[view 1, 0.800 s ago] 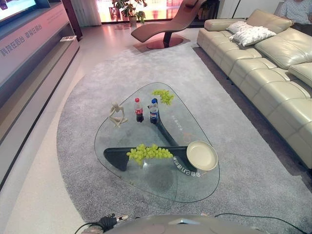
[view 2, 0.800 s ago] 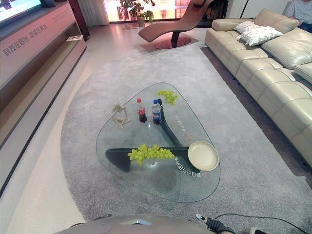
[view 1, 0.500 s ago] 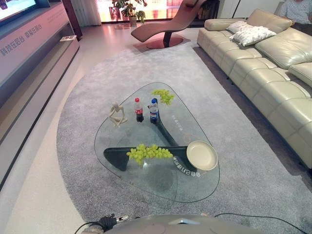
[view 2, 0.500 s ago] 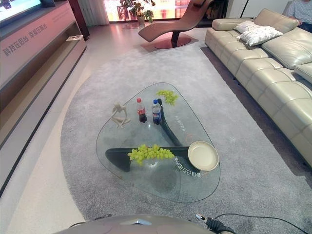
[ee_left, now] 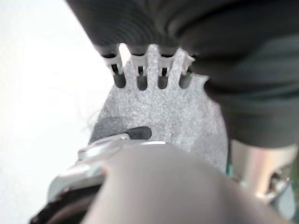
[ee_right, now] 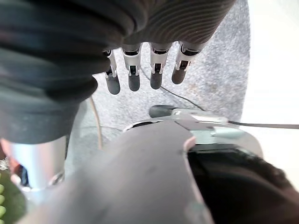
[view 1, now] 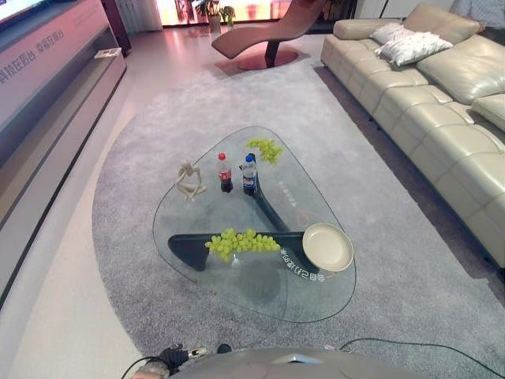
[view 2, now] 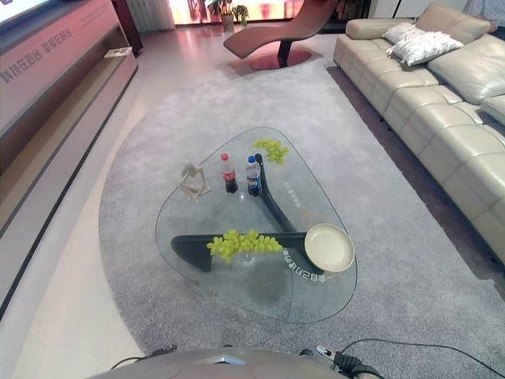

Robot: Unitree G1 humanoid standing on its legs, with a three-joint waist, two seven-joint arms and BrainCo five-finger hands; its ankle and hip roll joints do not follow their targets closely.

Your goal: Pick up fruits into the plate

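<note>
Two bunches of green grapes lie on a glass coffee table (view 1: 237, 296): a long one (view 1: 241, 243) near the middle and a smaller one (view 1: 266, 148) at the far edge. An empty cream plate (view 1: 327, 247) sits at the table's right edge, to the right of the near bunch. My left hand (ee_left: 141, 77) hangs over grey carpet, well short of the table, with fingers straight and nothing in it. My right hand (ee_right: 133, 77) also hangs over the carpet with straight fingers, empty.
Two small bottles, one red-capped (view 1: 224, 174) and one blue-labelled (view 1: 249, 175), stand mid-table beside a pale figurine (view 1: 188, 181). A beige sofa (view 1: 442, 118) runs along the right, a long TV bench (view 1: 47, 103) along the left and a lounge chair (view 1: 264, 31) stands far back.
The whole picture has shifted slightly, so the camera has moved. Grapes, plate and bottles lie where they were.
</note>
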